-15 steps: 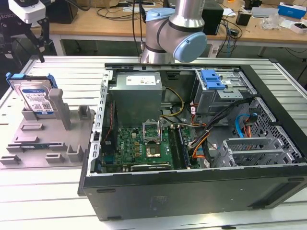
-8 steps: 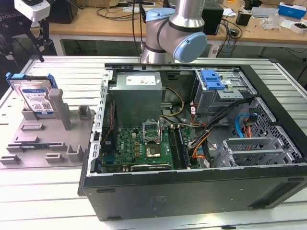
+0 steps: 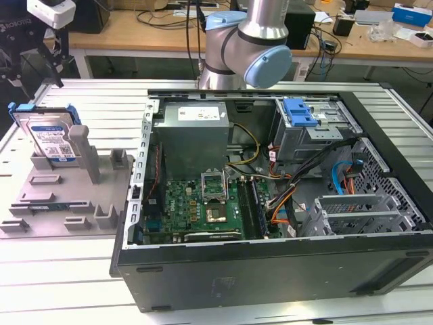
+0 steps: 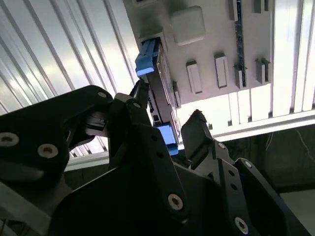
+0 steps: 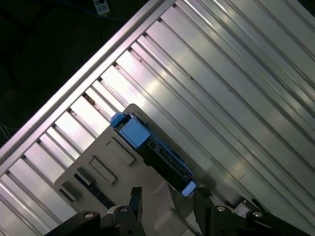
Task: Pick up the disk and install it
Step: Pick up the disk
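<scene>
The disk (image 3: 51,135) stands on edge in a grey holder (image 3: 64,196) on the ribbed metal surface (image 3: 67,264), to the exterior view's left of the open computer case (image 3: 270,271). In both wrist views the 2 jaws are spread apart and grip nothing, with the disk visible between them.

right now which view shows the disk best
The exterior view: the disk stands on edge in the grey fixture at that view's left, its labelled face toward the camera. Both wrist views catch the disk edge-on: a thin side and blue carrier ends.
</scene>
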{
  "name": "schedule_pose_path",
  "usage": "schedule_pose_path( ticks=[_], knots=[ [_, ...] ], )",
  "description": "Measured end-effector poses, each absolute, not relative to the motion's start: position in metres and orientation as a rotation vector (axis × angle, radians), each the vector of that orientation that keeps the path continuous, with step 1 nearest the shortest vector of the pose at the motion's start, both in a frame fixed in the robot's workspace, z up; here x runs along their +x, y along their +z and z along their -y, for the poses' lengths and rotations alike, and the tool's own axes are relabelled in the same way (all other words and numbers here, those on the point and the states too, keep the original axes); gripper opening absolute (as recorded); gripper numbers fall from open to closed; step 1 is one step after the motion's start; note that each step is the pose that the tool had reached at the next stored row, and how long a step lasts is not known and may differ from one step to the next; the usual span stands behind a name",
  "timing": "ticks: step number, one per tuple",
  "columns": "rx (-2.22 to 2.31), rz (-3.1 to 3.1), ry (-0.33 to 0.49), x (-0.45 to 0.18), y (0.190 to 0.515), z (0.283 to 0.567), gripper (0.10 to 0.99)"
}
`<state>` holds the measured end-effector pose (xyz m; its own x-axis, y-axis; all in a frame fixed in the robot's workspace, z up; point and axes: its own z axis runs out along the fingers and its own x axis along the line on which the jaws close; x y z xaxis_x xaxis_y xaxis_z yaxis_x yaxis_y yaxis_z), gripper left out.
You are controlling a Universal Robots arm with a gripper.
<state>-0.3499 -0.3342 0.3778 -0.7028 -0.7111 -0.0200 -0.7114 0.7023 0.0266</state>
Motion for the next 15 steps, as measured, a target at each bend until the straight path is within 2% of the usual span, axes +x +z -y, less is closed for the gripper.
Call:
schedule_pose_path(
  ticks=[15],
  knots=[
    [-1.579,-2.704,0.028,-0.35,0.3732,0.3338,0.541]
  ],
)
